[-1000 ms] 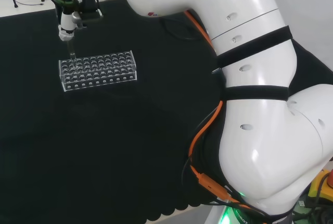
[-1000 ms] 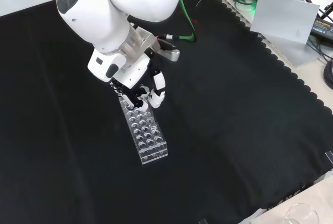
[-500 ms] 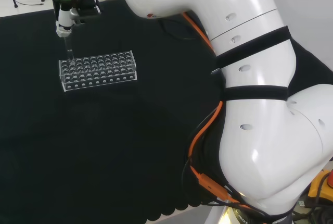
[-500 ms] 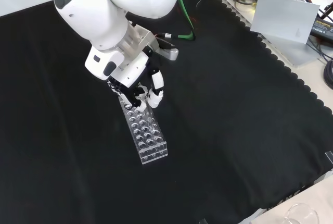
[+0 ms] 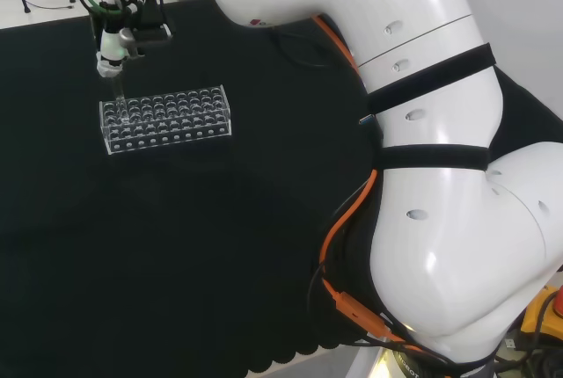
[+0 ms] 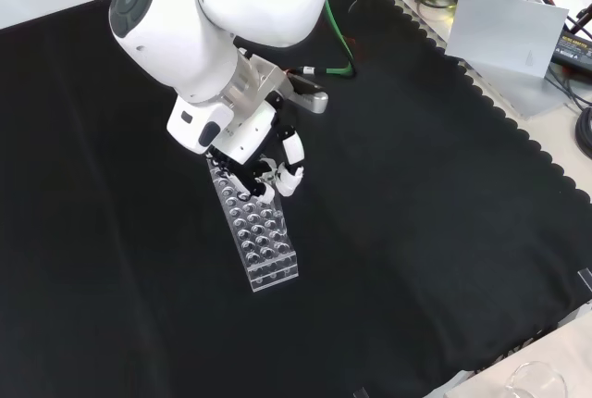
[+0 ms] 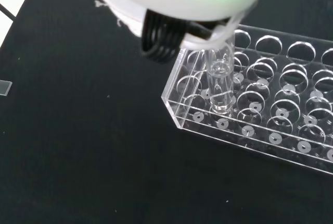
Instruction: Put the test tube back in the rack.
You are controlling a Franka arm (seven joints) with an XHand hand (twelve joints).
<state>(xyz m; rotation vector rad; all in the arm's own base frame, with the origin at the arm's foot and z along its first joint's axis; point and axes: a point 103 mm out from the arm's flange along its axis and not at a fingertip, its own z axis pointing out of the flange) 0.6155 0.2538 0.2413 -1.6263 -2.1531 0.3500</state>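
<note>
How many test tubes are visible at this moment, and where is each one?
1. The test tube is held by the hand, upright, with its lower end just above the holes near the corner of the clear rack. The rack's visible holes look empty.

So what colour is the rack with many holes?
The plastic test tube rack is clear and colourless, best seen in the wrist view.

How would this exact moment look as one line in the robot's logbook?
step: tube going into rack | hand: curled round test tube | tube: upright, lower end just above the holes at rack end | rack: clear, on black cloth
</note>
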